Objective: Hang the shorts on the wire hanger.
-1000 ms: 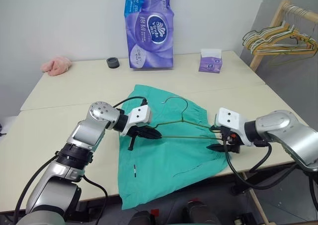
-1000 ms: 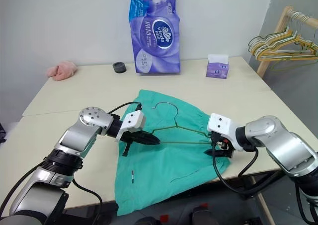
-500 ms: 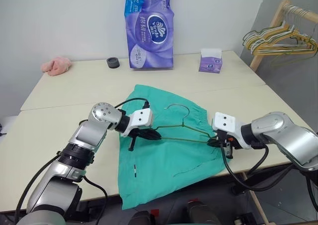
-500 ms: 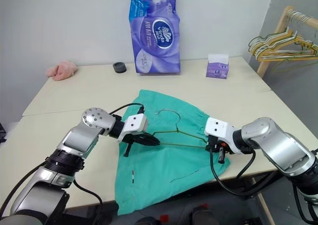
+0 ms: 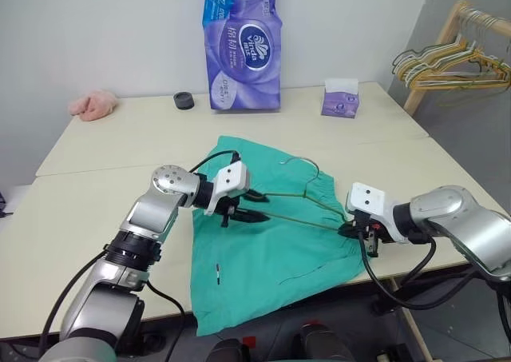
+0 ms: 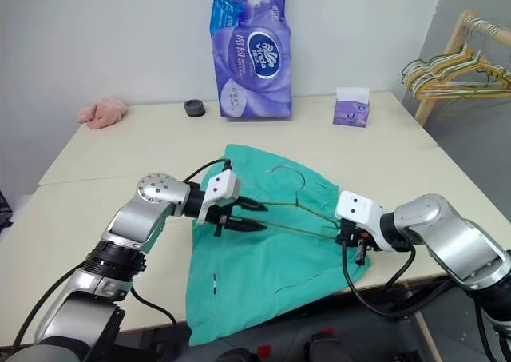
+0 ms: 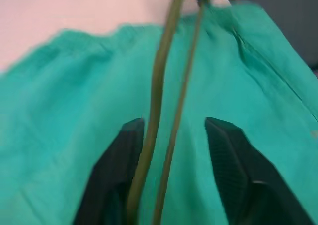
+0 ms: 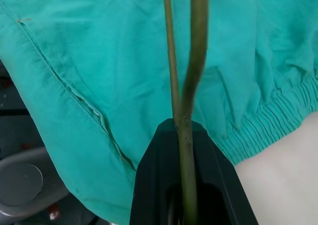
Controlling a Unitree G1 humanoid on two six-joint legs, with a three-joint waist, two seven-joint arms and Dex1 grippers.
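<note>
Item one: the shorts [image 5: 263, 258], teal-green, lay spread flat on the near part of the desk [image 5: 112, 146], the lower edge drooping over the desk's front rim. I noted a small white tag [image 5: 216, 274] on the fabric toward my left.

Item two: the wire hanger [image 5: 297, 210], thin dull metal, lay over the shorts with its hook [image 5: 302, 164] pointing toward the far side of the desk.

Item three: the left end effector [image 5: 254, 206] sat at the hanger's left corner. In the left wrist view its black fingers [image 7: 119, 175] stood apart, released, with the two wires running between them; one wire appeared to touch a finger.

Item four: the right end effector [image 5: 357, 231] was at the hanger's right corner, near the shorts' right edge by the desk's front rim. In the right wrist view the fingers [image 8: 184, 180] were clenched on the wire hanger, the wire rising straight from between them.

Other items logged on the far half of the desk: a purple tissue pack [image 5: 242, 46], a small purple box [image 5: 340, 99], a black ring [image 5: 184, 100], a pink cloth [image 5: 92, 105]. Beyond the desk to my right, a wooden rack [image 5: 435, 46] carried bunched hangers [image 5: 451, 62].
</note>
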